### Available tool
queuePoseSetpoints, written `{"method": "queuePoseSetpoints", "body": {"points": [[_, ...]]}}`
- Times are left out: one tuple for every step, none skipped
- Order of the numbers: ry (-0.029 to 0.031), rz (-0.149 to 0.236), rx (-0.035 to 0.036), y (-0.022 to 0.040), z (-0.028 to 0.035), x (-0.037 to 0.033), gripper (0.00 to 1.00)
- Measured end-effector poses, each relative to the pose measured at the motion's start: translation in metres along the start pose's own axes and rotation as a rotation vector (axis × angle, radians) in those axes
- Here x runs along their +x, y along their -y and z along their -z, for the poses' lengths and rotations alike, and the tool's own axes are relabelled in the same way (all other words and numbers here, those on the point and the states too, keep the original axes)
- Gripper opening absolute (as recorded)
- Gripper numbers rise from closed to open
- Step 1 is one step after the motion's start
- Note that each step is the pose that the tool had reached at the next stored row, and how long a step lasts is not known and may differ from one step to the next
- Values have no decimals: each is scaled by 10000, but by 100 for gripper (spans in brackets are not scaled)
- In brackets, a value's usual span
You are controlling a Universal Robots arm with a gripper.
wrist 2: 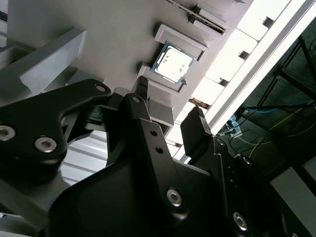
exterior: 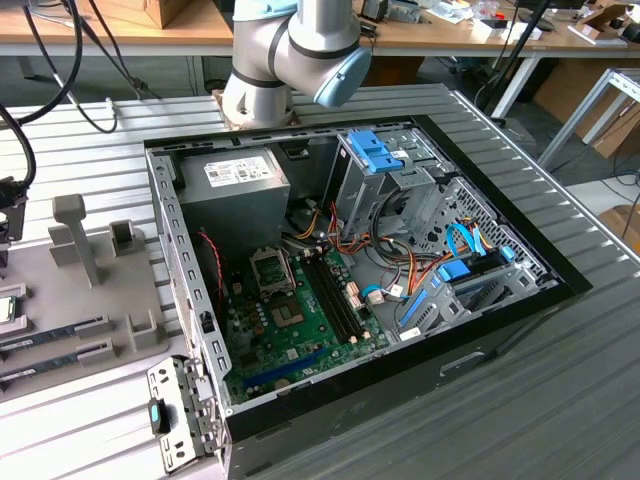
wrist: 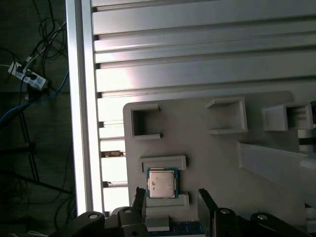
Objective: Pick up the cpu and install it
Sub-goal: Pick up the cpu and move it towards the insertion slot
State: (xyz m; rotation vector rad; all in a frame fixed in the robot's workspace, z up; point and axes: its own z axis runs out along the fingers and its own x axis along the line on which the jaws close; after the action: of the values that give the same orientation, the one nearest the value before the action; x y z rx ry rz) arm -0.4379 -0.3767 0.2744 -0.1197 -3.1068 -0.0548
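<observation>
Silver cpu (wrist: 162, 183): seated in grey holder (wrist: 222, 163), its print unreadable
Gripper (wrist: 172, 193): part open, empty, poised near the cpu

readable text: none that I can make out anywhere.
white sticker (exterior: 238, 172): lies on top of the grey power supply (exterior: 232, 215) in the exterior view; it carries rows of dark print, too fine for me to read.
cpu (wrist: 162, 183): faint grey marks on its silver lid in the first wrist view; in the second wrist view the cpu (wrist 2: 172, 61) shows the same pale smudges, and I can tell no letter or number.
motherboard (exterior: 290, 330): small pale markings scattered over the green board; none legible to me.
</observation>
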Motion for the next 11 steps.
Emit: {"method": "queuePoseSetpoints", "body": {"points": [[1, 0, 0, 0, -4, 0, 54], [1, 0, 0, 0, -7, 0, 54], [0, 0, 0, 0, -12, -1, 54], [0, 0, 0, 0, -15, 0, 54], [0, 0, 0, 1, -18, -1, 54], [0, 0, 0, 1, -22, -1, 54], [0, 0, 0, 1, -27, -1, 54], [1, 0, 0, 1, -30, -1, 54], [1, 0, 0, 1, -33, -1, 54], [1, 0, -1, 1, -36, -1, 54], [1, 0, 0, 1, -41, -1, 54]]}}
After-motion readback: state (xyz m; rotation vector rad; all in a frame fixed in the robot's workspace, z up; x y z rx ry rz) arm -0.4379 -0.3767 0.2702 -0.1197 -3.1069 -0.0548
